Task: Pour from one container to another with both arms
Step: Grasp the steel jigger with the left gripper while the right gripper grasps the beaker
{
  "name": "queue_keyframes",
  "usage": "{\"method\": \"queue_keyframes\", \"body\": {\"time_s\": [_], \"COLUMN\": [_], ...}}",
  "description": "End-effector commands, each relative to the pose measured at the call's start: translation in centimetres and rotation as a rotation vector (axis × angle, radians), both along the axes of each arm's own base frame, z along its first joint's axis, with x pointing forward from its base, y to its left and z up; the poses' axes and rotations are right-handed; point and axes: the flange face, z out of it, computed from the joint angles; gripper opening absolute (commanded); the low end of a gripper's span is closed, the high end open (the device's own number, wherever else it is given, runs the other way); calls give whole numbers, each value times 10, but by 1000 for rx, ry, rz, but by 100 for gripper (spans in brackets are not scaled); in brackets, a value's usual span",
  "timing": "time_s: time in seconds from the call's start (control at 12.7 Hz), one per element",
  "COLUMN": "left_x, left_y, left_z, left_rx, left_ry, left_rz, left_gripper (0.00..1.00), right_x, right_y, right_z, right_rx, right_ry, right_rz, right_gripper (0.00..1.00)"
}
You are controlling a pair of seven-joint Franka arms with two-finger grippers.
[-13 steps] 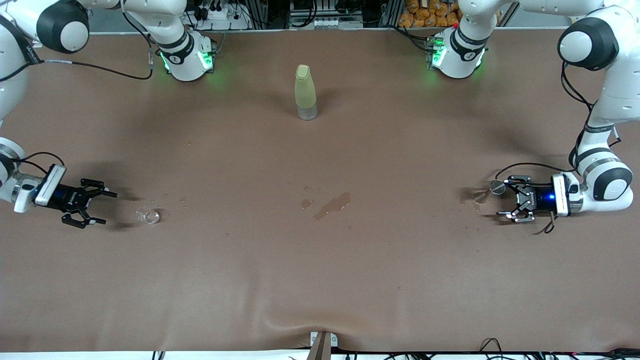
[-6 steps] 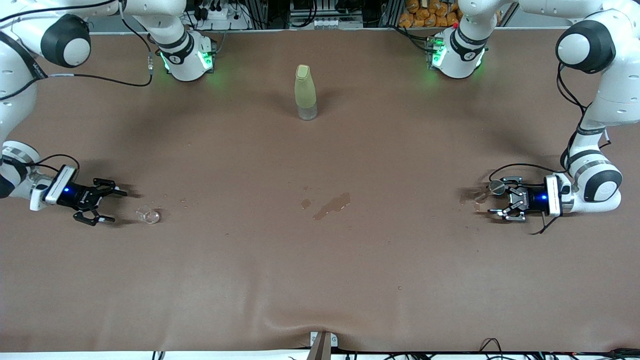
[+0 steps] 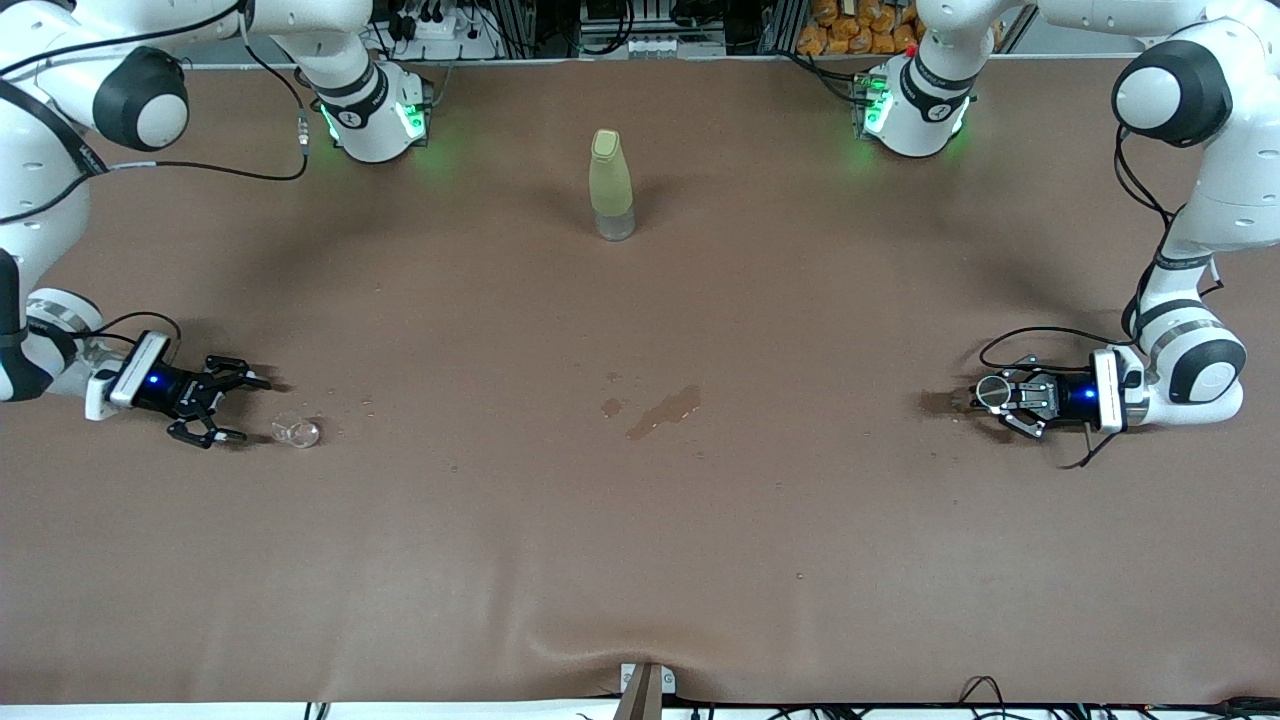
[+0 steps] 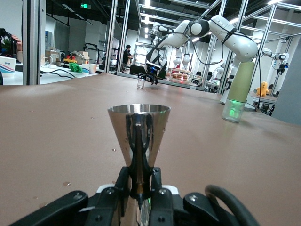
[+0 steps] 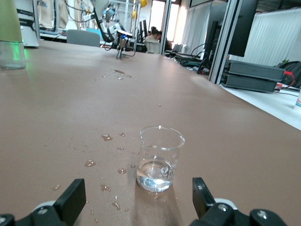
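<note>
The small squat clear glass cup (image 3: pixel 298 432) stands upright on the table, straight ahead of the right gripper (image 3: pixel 228 406), whose jaws gape wide just short of it. The left gripper (image 3: pixel 992 398) has its jaws clamped on the metal double-cone jigger (image 4: pixel 137 136).

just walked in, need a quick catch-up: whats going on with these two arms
The left gripper has shut on the small metal jigger at its end of the table. The right gripper is open, low beside the tiny clear cup, which stands ungrasped among spilled droplets. A yellow-green bottle stands untouched between the bases.
</note>
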Motion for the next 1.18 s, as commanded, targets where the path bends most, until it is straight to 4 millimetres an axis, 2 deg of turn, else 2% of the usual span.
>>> {"method": "queue_keyframes", "body": {"time_s": [0.0,0.16,0.31,0.47,0.55,0.63,0.71,0.94,1.1], "left_x": [1,3,9,28,46,58,66,83,99], "left_y": [3,5,6,3,-4,-25,-39,-81,-137], "left_z": [7,11,23,51,71,82,84,79,76], "left_rx": [-21,-16,-9,-20,-30,-82,-126,-108,-31], "left_ry": [-28,-24,-5,-4,-47,-62,-68,-70,-81], "left_rz": [9,13,18,44,49,63,90,102,83], "left_gripper": [0,0,0,0,0,0,0,0,0], "right_x": [-11,-14,-13,-9,-7,-1,3,12,15], "right_y": [-3,-1,1,7,12,22,30,46,56], "right_z": [-29,-41,-44,-45,-46,-46,-48,-52,-58], "right_rx": [11,41,40,43,49,69,75,68,61], "right_ry": [-242,-249,-262,-268,-271,-285,-287,-289,-282], "right_rz": [6,-33,-38,-42,-41,-46,-45,-42,-41], "right_gripper": [100,100,100,100,100,100,100,100,100]}}
